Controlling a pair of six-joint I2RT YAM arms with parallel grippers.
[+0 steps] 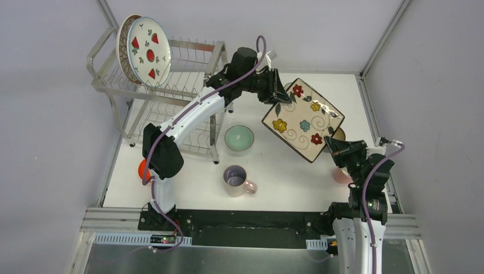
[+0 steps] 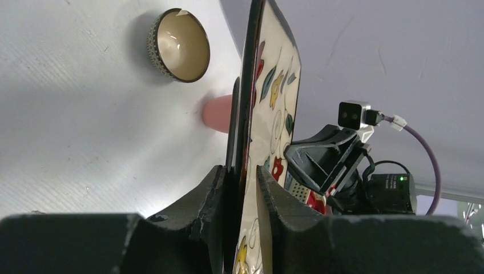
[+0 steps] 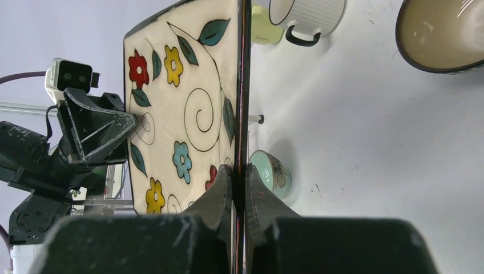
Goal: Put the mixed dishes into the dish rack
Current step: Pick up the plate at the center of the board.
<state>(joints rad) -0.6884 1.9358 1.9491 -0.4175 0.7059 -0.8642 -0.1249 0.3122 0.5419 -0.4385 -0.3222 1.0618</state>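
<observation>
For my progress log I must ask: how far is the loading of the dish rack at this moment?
Done: the red-fruit plate and the petal-pattern plate stand in the dish rack, upper tier. In hand: the right gripper alone clamps the flowered square plate above the table. Left: mint bowl, orange bowl, brown bowl, lilac mug, pink mug, white mug, yellow mug.

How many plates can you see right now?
3. The fruit plate and the petal plate behind it stand in the rack; the square plate is held aloft by the right gripper alone.
</observation>
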